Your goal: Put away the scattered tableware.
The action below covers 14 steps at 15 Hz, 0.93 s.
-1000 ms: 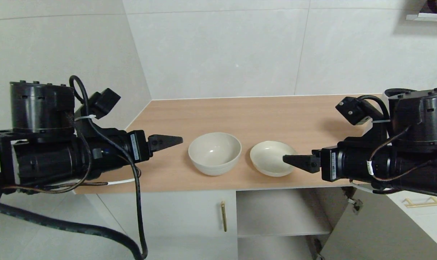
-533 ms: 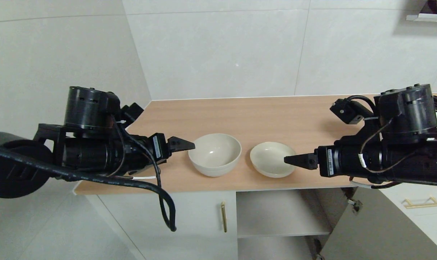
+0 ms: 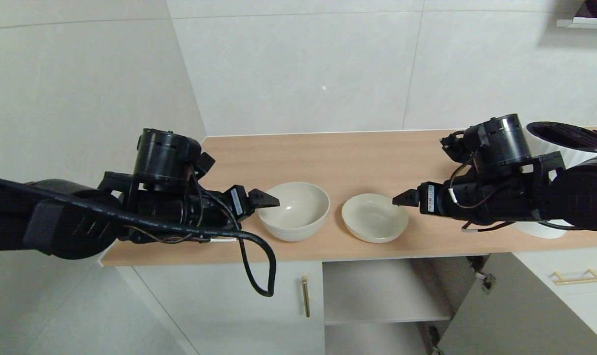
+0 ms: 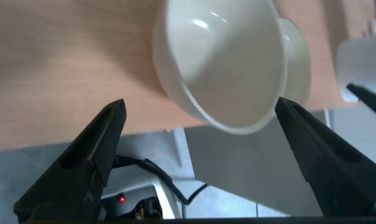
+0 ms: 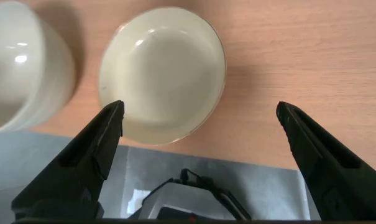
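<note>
Wide open: left gripper (image 3: 273,200) just beside deep cream ceramic bowl (image 3: 293,211), right gripper (image 3: 400,198) beside shallow cream dish (image 3: 374,218).

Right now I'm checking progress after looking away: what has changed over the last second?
The left end effector advanced up to the deep bowl's left rim, open. The right end effector, also open, shifted from over the shallow bowl to its right rim as the arm extended. Nothing was grasped. Both bowls stayed put on the counter.
</note>
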Motion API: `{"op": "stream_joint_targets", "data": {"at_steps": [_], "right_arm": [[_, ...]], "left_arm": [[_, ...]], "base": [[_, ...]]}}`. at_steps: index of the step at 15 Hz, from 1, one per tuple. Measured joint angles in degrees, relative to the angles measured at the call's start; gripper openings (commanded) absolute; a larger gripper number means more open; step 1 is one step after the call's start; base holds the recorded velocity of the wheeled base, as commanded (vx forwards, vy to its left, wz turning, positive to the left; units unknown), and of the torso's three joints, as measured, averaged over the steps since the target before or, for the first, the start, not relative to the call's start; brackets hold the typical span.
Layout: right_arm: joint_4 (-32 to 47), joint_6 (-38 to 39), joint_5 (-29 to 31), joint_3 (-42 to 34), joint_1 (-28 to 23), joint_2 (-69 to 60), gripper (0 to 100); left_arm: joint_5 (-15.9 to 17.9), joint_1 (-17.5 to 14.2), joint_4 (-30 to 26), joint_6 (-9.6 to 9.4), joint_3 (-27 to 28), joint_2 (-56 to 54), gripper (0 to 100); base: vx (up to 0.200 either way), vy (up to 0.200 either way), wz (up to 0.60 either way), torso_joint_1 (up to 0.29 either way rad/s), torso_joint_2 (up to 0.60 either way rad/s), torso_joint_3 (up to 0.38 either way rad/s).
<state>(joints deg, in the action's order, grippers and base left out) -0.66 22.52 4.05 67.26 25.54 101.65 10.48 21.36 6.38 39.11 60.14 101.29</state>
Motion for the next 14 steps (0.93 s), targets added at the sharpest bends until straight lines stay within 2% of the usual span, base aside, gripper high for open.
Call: {"op": "stream_joint_targets", "data": {"at_steps": [2, 6, 7, 14], "right_arm": [[0.0, 0.0, 0.1, 0.2, -0.1, 0.9, 100], [0.0, 0.0, 0.2, 0.1, -0.1, 1.4, 100], [0.0, 0.0, 0.2, 0.0, -0.1, 1.5, 100], [0.1, 0.0, 0.2, 0.0, 0.0, 1.6, 100]], "left_arm": [[-2.0, 0.1, 0.1, 1.67, 1.1, 2.1, 100], [-2.1, 0.2, 0.1, 1.91, 1.9, 4.1, 100], [-2.2, 0.3, 0.1, 1.87, 1.9, 4.4, 0], [-3.2, 0.8, 0.0, 1.83, 1.9, 4.9, 0]], "base": [[0.000, 0.000, 0.00, 0.000, 0.00, 0.000], [0.000, 0.000, 0.00, 0.000, 0.00, 0.000], [0.000, 0.000, 0.00, 0.000, 0.00, 0.000], [0.000, 0.000, 0.00, 0.000, 0.00, 0.000]]}}
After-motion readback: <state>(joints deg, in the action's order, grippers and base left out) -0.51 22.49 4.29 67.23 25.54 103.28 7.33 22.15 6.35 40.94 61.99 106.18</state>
